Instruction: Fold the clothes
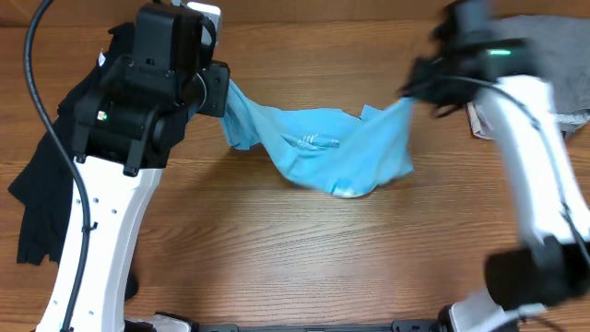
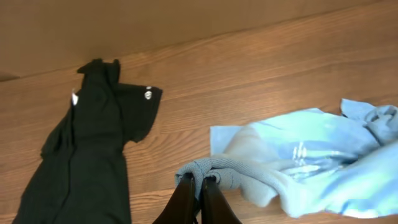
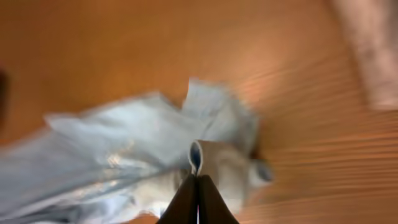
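T-shirt (image 1: 318,148), light blue, crumpled, sagging (white lettering up), left hand (image 2: 197,183) clamped on its edge, right hand (image 3: 198,180) likewise.

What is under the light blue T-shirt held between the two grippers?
Only wooden table shows around the light blue T-shirt, pinched by the left gripper and right gripper. Its sagging middle covers the wood below; anything there is hidden.

white print (image 1: 313,141) on blue tee (image 1: 373,152), unreadable
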Motion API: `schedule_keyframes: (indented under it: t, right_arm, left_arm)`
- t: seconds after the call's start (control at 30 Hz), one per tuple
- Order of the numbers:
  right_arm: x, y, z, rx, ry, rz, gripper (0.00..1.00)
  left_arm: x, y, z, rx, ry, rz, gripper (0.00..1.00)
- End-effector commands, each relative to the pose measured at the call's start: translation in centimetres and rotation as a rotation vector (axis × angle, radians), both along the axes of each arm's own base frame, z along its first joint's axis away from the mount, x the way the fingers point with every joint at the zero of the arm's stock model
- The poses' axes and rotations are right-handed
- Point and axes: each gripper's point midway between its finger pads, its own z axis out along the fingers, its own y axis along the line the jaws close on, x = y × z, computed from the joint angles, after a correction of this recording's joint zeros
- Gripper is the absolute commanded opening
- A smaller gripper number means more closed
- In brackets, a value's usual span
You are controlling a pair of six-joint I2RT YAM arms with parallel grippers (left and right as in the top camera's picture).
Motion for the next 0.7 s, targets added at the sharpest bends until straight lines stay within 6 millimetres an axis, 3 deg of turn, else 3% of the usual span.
schedule_keyframes:
  t: [0.0,0.23,0.37,0.5,0.67]
  right_arm:
    - [-2.1,-1.9,6.8,-0.012,-0.148,-0.009,0.04]
    - [-6.0,-6.4,12.4,-0.023,-0.279,-0.131,0.04]
    - [-8.9,-9.2,15.2,-0.034,-0.357,-0.219,0.04]
    - [-12.9,-10.9,18.7,-0.026,-0.479,-0.269,0.04]
    - [-18.1,-10.3,22.7,-0.080,-0.639,-0.277,0.04]
  left_arm:
    - [0.5,1.9,0.9,0.003,-0.033,0.061,0.04]
    - [0.1,4.2,4.1,-0.040,-0.123,0.133,0.04]
    - [-1.5,7.0,7.8,-0.088,-0.224,0.225,0.04]
    - [-4.7,9.3,11.6,-0.114,-0.339,0.286,0.04]
    - [-10.2,8.7,15.7,-0.084,-0.473,0.176,0.04]
